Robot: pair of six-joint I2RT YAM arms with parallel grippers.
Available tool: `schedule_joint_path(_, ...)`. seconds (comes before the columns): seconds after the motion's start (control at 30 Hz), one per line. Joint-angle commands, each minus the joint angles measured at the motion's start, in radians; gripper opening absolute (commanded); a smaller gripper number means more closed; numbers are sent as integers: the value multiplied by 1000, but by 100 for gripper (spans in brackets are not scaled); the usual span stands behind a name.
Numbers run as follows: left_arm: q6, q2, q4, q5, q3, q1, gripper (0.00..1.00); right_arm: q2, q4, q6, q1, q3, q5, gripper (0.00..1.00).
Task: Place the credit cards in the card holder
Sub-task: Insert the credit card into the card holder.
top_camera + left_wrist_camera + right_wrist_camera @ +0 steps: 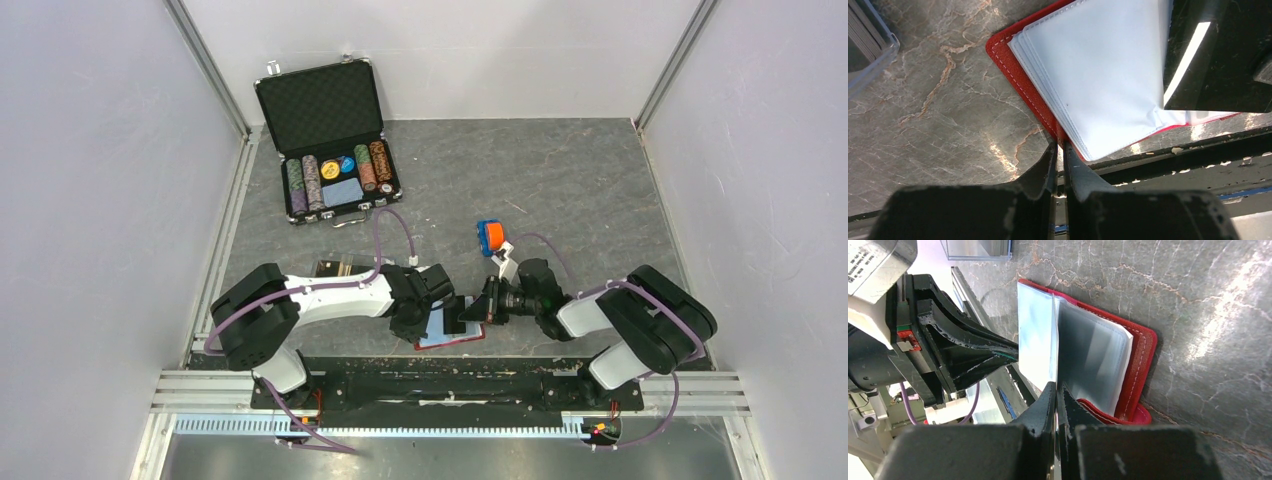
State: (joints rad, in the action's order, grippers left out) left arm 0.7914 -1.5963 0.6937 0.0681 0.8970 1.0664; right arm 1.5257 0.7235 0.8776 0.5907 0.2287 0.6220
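A small red wallet [462, 341] lies open near the table's front edge, showing its clear plastic sleeves [1098, 75]. My left gripper [1060, 145] is shut on the wallet's red cover edge and pins it down. My right gripper [1055, 386] is shut on one plastic sleeve [1035, 340] and holds it upright. The two grippers meet over the wallet in the top view, the left [440, 318] and the right [478, 310]. The clear card holder [343, 267] stands left of the wallet, behind my left arm. No orange-gold credit card shows.
An open black chip briefcase [330, 130] with striped chips and a pale blue card stands at the back left. An orange and blue object [489, 235] sits behind my right gripper. The black rail [450, 385] runs along the front edge. Walls close in both sides.
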Motion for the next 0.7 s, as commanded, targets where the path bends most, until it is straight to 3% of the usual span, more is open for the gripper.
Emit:
schedule_joint_path(0.0,6,-34,-7,-45,-4,21,13,-7,73,11,-4,-34,-34,0)
schedule_joint_path(0.13,5,-44,-7,-47,0,21,13,26,160,63,5,-67,-7,0)
schedule_joint_path(0.67,-1,-50,-6,-48,11,23,13,129,179,108,90,-23,-12,0)
